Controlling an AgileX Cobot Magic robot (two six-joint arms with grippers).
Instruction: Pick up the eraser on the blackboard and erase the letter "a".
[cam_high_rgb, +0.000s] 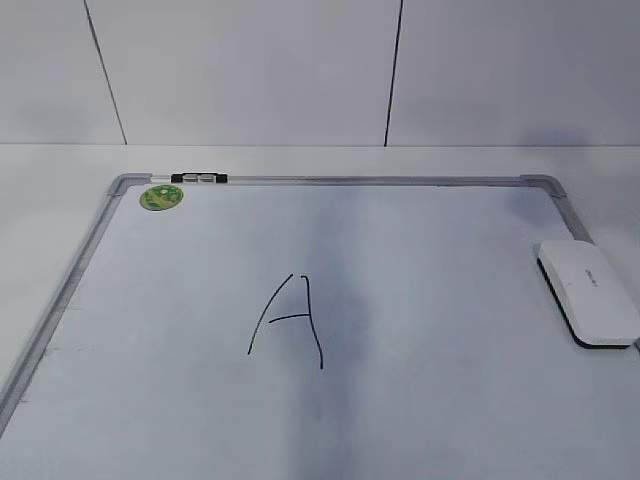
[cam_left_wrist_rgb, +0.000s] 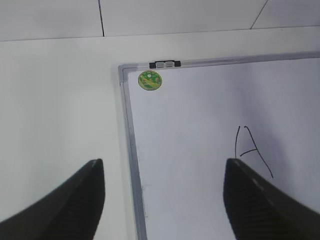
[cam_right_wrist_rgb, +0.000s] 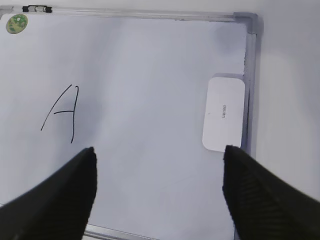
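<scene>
Two tools are in view, each only through its own wrist camera; neither appears in the exterior view. The left tool (cam_left_wrist_rgb: 162, 200) hangs above the left edge of the blackboard (cam_high_rgb: 330, 181), its dark fingers (cam_left_wrist_rgb: 75, 202) spread wide with nothing between them. One finger lies over the bare desk (cam_left_wrist_rgb: 55, 100), the other over the board surface. The right tool (cam_right_wrist_rgb: 157, 195) is likewise spread wide and holds nothing; both of its fingers (cam_right_wrist_rgb: 260, 195) sit above the near part of the board.

The blackboard lies flat on the white desk. It is a white writing surface in a silver-grey frame with rounded corners. A round green sticker (cam_high_rgb: 162, 197) sits in the far left corner, just beside a small black-and-clear clip (cam_high_rgb: 198, 178) on the top rail.

The eraser (cam_high_rgb: 588, 292) rests on the board at its right side, close against the right frame rail. It is a white rounded block with small grey lettering on top and a thin black layer showing along its lower edge. In the right wrist view the eraser (cam_right_wrist_rgb: 224, 113) lies just beyond the right finger and is not touched by it.

One handwritten mark, a tall capital "A" (cam_high_rgb: 290, 320) in thin black line, stands left of the board's centre, well apart from the eraser. The letter "a" in lowercase form cannot be found in any view. A grey wall with dark seams (cam_high_rgb: 394, 70) rises behind the desk.
</scene>
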